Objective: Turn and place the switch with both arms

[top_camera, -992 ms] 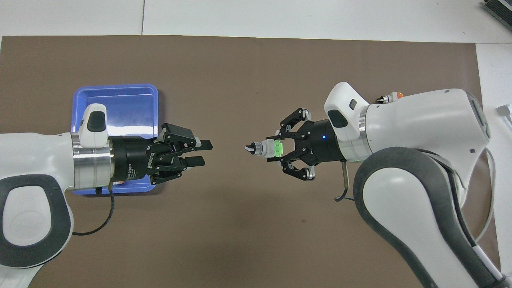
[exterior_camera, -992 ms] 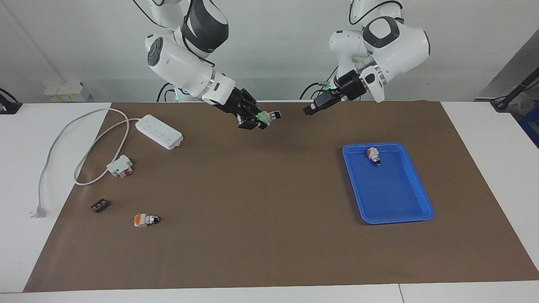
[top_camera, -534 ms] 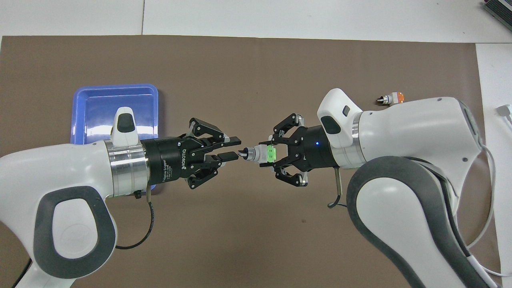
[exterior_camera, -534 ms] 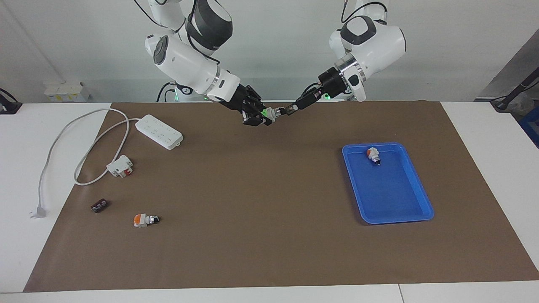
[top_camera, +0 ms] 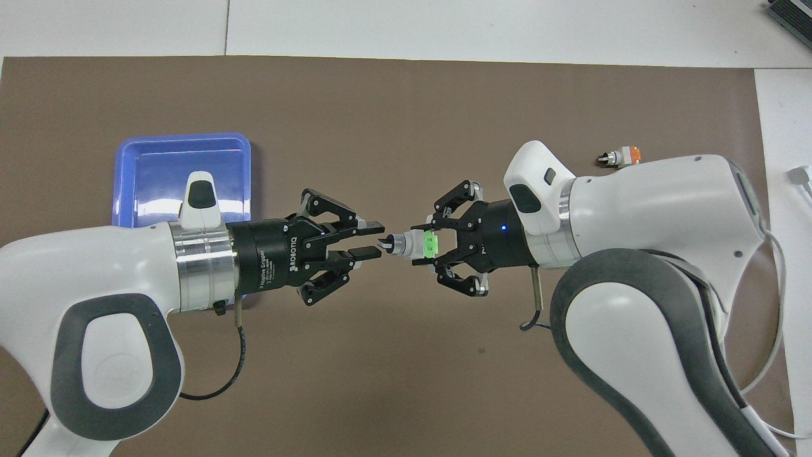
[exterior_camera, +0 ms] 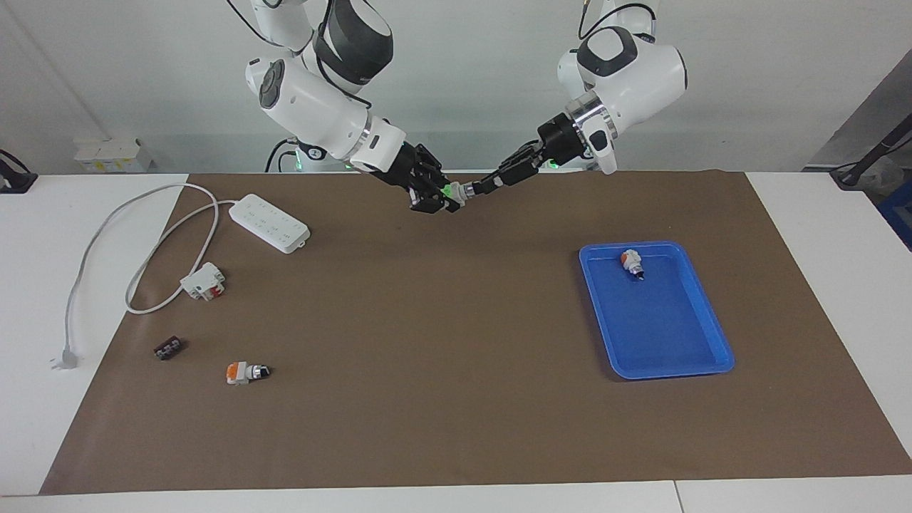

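In the facing view the right gripper [exterior_camera: 447,199] pinches the switch [exterior_camera: 457,192] by its white body, up in the air over the brown mat near the robots' edge of the table [exterior_camera: 819,214]. The left gripper [exterior_camera: 479,188] meets it at the knob end. A drop here seems the main risk: if one arm twists or pulls before the other's hold is firm, the switch could slip and fall to the mat. The blue tray [exterior_camera: 712,353], one switch already in it, lies well apart toward the left arm's end, with bare mat between.

In the overhead view the left gripper's fingers [top_camera: 368,253] are still part open at the tip of the black knob [top_camera: 384,242], while the right gripper's fingers [top_camera: 424,226] are pressed on the green-faced body. The two wrists are in line, so a turn has room, but the splayed links stand near each other
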Controlling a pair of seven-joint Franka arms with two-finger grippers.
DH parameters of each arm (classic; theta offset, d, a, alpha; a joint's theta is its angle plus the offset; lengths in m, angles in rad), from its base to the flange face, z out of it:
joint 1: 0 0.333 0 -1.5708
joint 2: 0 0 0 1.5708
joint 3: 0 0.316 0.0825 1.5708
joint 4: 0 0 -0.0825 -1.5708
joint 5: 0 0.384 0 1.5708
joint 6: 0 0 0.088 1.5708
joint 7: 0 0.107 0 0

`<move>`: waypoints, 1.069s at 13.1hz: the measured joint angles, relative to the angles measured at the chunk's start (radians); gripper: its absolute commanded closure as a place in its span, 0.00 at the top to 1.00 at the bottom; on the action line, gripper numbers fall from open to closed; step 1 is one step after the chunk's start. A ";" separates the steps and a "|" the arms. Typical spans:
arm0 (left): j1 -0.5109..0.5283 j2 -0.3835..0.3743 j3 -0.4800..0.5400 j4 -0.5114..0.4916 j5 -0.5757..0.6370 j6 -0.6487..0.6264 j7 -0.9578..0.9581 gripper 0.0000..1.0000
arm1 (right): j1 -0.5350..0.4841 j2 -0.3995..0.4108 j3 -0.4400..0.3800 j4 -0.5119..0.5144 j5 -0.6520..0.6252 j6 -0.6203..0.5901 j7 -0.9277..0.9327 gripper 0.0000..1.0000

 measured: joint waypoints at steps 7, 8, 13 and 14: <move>-0.015 0.001 -0.007 -0.006 0.000 0.000 -0.012 0.33 | 0.000 0.000 0.000 0.000 0.000 0.001 0.000 0.00; -0.016 0.001 -0.010 -0.010 0.000 0.000 -0.012 0.30 | 0.000 0.000 0.000 0.000 0.000 0.001 0.000 0.00; -0.016 0.001 -0.009 -0.009 0.000 0.004 -0.012 0.00 | 0.000 -0.001 0.000 -0.005 0.000 0.000 0.000 0.00; -0.016 0.001 -0.009 -0.009 0.000 0.004 -0.012 0.00 | 0.001 -0.002 0.000 -0.007 0.000 0.001 0.000 0.00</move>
